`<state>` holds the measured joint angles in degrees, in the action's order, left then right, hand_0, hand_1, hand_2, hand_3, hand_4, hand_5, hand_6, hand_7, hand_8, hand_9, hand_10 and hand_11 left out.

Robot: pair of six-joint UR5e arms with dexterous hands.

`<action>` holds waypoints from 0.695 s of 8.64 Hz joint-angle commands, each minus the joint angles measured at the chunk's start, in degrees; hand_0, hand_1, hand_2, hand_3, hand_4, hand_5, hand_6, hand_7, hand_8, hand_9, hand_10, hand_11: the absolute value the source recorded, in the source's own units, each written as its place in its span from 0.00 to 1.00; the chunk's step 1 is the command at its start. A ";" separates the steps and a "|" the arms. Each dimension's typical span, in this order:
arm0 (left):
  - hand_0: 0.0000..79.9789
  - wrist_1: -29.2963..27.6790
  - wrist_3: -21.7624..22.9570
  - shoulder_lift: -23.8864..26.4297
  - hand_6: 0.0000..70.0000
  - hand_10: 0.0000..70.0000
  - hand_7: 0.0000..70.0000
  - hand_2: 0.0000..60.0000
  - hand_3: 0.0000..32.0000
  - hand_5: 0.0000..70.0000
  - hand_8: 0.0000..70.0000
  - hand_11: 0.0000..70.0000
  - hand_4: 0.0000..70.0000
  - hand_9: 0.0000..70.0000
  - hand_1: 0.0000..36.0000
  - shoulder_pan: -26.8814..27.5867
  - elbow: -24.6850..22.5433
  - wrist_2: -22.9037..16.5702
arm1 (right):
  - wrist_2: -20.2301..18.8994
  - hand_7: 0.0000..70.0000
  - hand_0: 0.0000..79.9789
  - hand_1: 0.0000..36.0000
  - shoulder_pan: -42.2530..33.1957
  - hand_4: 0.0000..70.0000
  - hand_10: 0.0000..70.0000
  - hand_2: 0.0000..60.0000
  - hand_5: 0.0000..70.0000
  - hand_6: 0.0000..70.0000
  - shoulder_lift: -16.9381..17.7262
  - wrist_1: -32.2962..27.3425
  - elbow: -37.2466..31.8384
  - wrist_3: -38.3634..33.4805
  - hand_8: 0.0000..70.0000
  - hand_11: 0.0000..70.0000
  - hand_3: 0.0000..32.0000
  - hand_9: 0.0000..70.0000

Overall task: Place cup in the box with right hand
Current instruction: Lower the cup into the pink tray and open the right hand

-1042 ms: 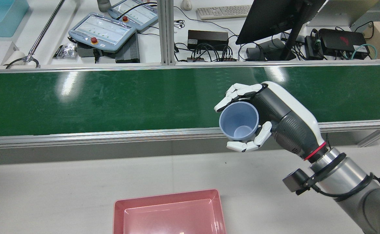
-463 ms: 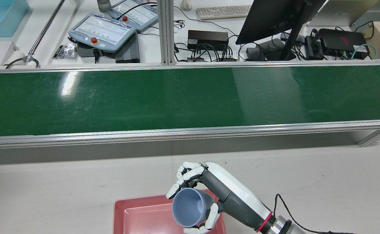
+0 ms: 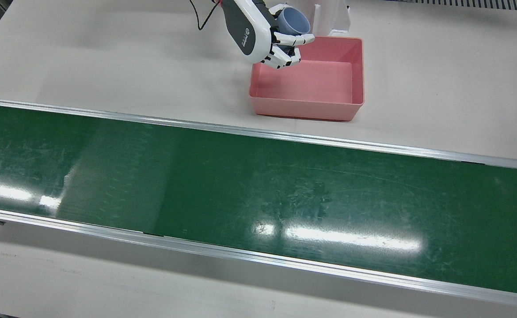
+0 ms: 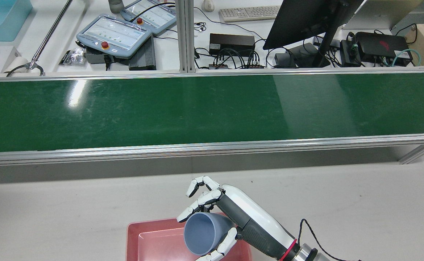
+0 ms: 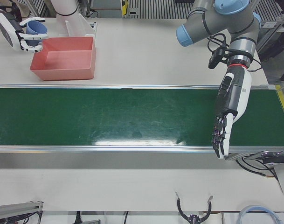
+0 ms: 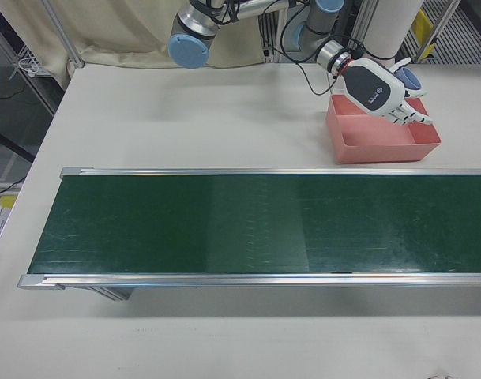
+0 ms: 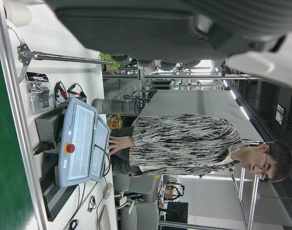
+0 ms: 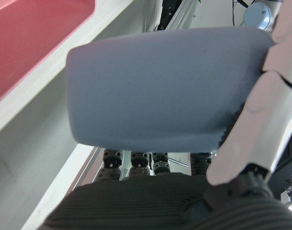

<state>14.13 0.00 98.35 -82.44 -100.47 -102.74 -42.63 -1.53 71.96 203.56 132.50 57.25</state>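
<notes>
My right hand (image 4: 233,217) is opening around the light blue cup (image 4: 201,233) and holds it tilted, mouth toward the rear camera, above the pink box (image 4: 154,239) at its right end. Its two upper fingers stand slightly off the cup. The front view shows the hand (image 3: 256,31), the cup (image 3: 294,21) and the box (image 3: 305,110) near the pedestal. In the right hand view the cup (image 8: 169,86) fills the frame, with the box (image 8: 35,38) at the upper left. My left hand (image 5: 224,122) is open and empty, fingers pointing nearly level over the conveyor's far end.
The green conveyor belt (image 4: 197,108) runs across the table between the box and the operators' desk. A white pedestal (image 3: 331,17) stands right behind the box. Teach pendants (image 4: 114,36), a monitor and cables lie beyond the belt.
My right hand carried the cup from over the belt's near edge back to above the pink box. In the last half second it shifted slightly left and its upper fingers loosened.
</notes>
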 commanded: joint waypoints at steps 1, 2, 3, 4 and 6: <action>0.00 0.02 -0.08 0.00 0.00 0.00 0.00 0.00 0.00 0.00 0.00 0.00 0.00 0.00 0.00 0.00 -0.07 0.00 | -0.34 0.07 0.56 0.19 0.13 0.10 0.00 0.10 0.04 0.02 -0.60 -1.85 -0.75 -0.12 0.03 0.00 0.04 0.08; 0.00 0.02 0.00 0.00 0.00 0.00 0.00 0.00 0.00 0.00 0.00 0.00 0.00 0.00 0.00 0.00 -0.07 0.00 | -0.43 0.09 0.58 0.12 0.13 0.15 0.00 0.00 0.04 0.02 -0.77 -1.94 -0.49 -0.38 0.04 0.00 0.03 0.09; 0.00 0.02 0.00 0.00 0.00 0.00 0.00 0.00 0.00 0.00 0.00 0.00 0.00 0.00 0.00 0.00 -0.07 0.00 | -0.52 0.10 0.55 0.20 0.04 0.11 0.00 0.12 0.04 0.03 -0.77 -1.85 0.38 -0.39 0.04 0.00 0.03 0.10; 0.00 0.02 0.00 0.00 0.00 0.00 0.00 0.00 0.00 0.00 0.00 0.00 0.00 0.00 0.00 0.00 -0.07 0.00 | -0.52 0.12 0.57 0.14 0.04 0.14 0.00 0.04 0.04 0.03 -0.86 -1.85 0.74 -0.39 0.05 0.00 0.04 0.11; 0.00 0.02 0.00 0.00 0.00 0.00 0.00 0.00 0.00 0.00 0.00 0.00 0.00 0.00 0.00 0.00 0.02 0.00 | -0.61 0.14 0.54 0.17 -0.13 0.09 0.00 0.13 0.04 0.03 -0.68 -1.85 1.62 -0.39 0.05 0.00 0.05 0.12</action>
<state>14.15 0.00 98.35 -82.44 -100.52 -102.74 -43.14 -1.48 71.19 201.71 133.24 56.88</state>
